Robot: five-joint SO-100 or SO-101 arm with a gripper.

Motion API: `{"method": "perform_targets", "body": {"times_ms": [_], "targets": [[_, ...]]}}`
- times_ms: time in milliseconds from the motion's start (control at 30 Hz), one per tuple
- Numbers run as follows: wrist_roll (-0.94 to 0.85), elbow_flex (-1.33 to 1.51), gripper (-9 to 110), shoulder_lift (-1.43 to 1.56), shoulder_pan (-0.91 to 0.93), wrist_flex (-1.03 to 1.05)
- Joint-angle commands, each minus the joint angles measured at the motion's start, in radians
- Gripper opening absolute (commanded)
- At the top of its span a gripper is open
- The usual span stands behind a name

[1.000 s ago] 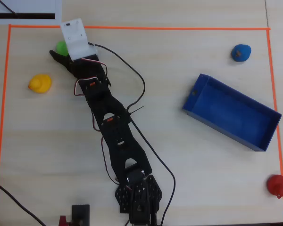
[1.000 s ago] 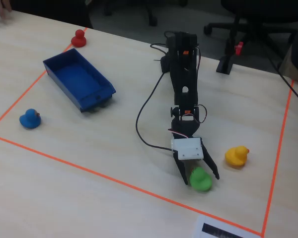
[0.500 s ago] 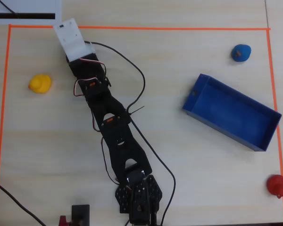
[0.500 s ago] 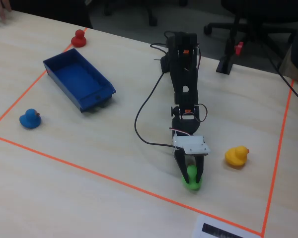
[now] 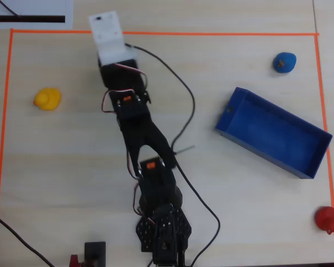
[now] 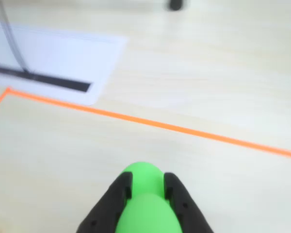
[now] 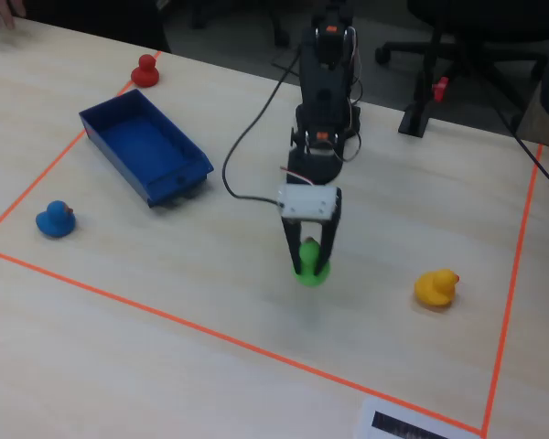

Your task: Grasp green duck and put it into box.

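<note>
- The green duck (image 6: pixel 143 201) is held above the table (image 7: pixel 165 347) between the pincer (image 6: pixel 146 187) fingers, which are pinching it.
- The arm (image 7: pixel 322 119) is reaching outward, far from the box (image 7: pixel 146 151).

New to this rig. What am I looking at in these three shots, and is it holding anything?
It is one small black robot arm on a light wooden table marked with orange tape. One camera looks straight down, one rides on the wrist, and one stands off to the side. The gripper points mostly outward with its two fingers on either side of the green duck; the wrist view shows this up close. The duck looks to be lifted off the table. On the table: the empty blue box, a yellow duck, a blue duck and a red duck.
</note>
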Motion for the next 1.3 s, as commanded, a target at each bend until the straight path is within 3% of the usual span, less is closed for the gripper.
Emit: {"method": "perform_targets", "body": {"times_ms": [0, 233, 633, 867, 1267], "targets": [[0.060, -0.023, 0, 0.344, 0.147, 0.396], [0.081, -0.158, 0, 0.423, 0.520, 0.723], [0.071, -0.192, 0, 0.385, 1.154, 0.804], [0.069, -0.190, 0, 0.244, 1.273, 0.747], [0.040, -0.249, 0, -0.025, 1.289, 0.517]]}}
